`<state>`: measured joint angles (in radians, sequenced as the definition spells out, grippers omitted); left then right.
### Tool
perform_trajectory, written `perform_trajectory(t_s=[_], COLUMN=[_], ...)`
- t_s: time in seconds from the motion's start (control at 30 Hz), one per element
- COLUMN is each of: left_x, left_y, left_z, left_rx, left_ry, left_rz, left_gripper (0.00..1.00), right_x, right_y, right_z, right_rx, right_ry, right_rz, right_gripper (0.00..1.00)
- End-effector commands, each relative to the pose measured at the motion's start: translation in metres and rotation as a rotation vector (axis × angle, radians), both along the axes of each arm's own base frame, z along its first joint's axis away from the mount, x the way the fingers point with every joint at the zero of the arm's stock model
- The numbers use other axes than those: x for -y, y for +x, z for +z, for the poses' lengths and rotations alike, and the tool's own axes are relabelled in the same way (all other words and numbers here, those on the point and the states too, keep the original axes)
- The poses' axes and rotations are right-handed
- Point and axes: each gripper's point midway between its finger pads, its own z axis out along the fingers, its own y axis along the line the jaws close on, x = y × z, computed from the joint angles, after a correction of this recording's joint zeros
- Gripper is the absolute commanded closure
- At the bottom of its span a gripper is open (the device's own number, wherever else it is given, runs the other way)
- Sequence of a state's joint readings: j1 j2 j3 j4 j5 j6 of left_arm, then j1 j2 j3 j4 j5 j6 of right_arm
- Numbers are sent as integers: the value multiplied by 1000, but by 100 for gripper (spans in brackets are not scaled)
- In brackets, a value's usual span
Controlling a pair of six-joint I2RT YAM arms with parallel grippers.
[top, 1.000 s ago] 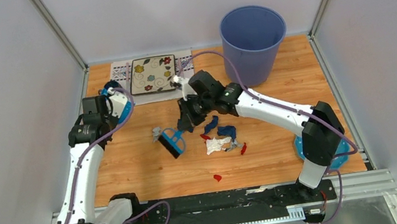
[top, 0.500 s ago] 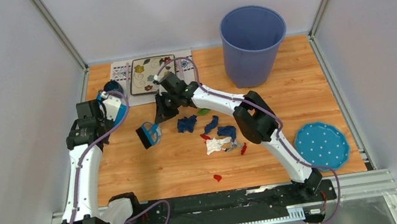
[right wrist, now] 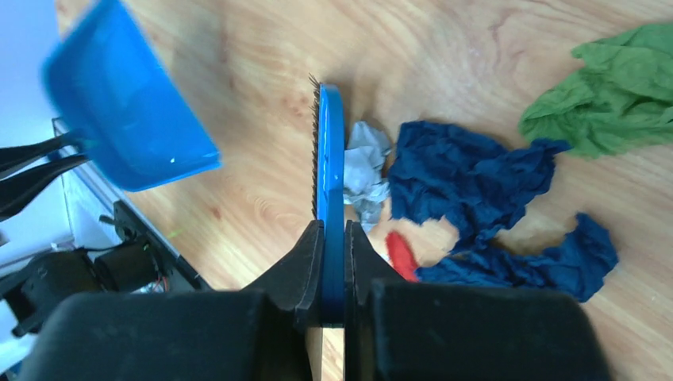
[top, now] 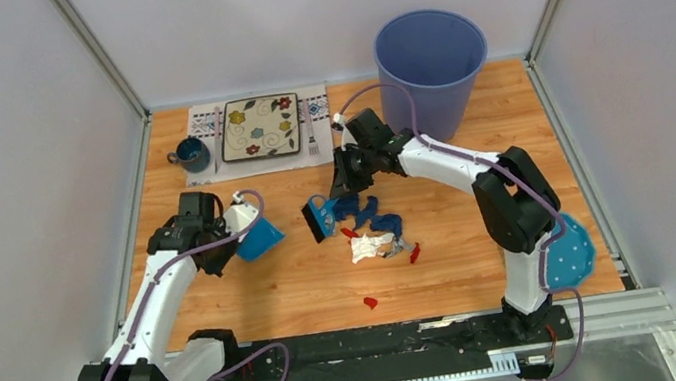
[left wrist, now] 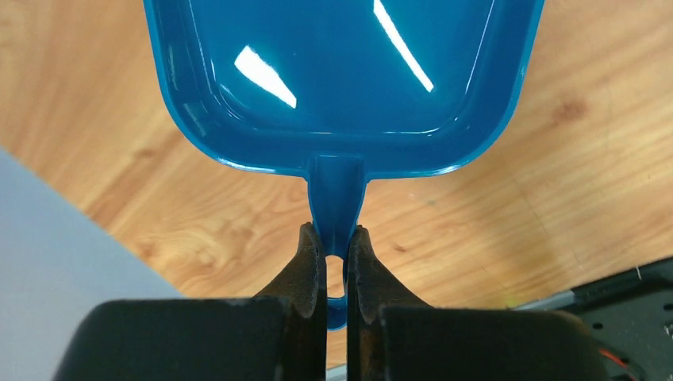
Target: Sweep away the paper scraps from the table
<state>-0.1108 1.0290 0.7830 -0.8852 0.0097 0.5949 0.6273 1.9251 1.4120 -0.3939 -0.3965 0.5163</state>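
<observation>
The left end effector [left wrist: 335, 234] is clenched on the handle of a blue dustpan [left wrist: 341, 71], which is held over the wooden surface [top: 258, 293] to the left of the mess. The right end effector [right wrist: 332, 232] grasps a blue brush [right wrist: 329, 151] edge-on, with a grey scrap just beside its head. The paper scraps [top: 370, 231] lie bunched near the middle of the surface, dark blue, green, grey, white and red, with one red bit [top: 369, 301] alone nearer the arm bases.
</observation>
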Motion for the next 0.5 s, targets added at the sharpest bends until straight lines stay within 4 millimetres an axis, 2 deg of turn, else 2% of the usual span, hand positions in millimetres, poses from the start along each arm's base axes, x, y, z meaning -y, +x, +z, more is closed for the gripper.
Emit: perform_trajectory(t_s=[0.0,0.03,0.1,0.13,0.17,0.2,0.23,0.3,0.33,0.37,0.4,0.43,0.47], left_x=[12,13,18,20,24,27,29,36,38,42,44,46,49], left_y=[-21,-20,-24,-25,-27,-30,-30,-31,-32,-33,-31,-29,-28], left_z=[-24,-28,-36,-38,-41,-45,-47,-53,-55,-59,-58,-58,-60], left_rx=[-103,-102,-118,-121,-129,-139,-140,-153,-159,-175,-171,-172,-184], left_ry=[-22,-24,-38,-45,-47,-49,-48,-32,-29,-22,-21,-24,-26], left_rz=[-106,-112,-142,-154,-174,-187,-199,-232,-242,-254,-256,-261,-261], left_gripper=[100,100,100,100,100,100,100,100,100,100,100,100,100], right_x=[-6,0,12,30,39,43,60,73,88,91,94,101,100], right_y=[-19,-20,-11,-6,-1,6,13,27,34,36,40,43,44], right_z=[69,75,103,100,106,120,118,123,119,117,105,104,100], right_rx=[152,160,241,251,285,326,341,393,405,412,404,409,409], right_ry=[84,54,11,-87,-134,-158,-243,-332,-420,-459,-513,-564,-588], right_rz=[134,118,85,28,14,-10,-60,-105,-145,-150,-144,-161,-152], right_gripper=[100,100,100,100,100,100,100,100,100,100,100,100,100])
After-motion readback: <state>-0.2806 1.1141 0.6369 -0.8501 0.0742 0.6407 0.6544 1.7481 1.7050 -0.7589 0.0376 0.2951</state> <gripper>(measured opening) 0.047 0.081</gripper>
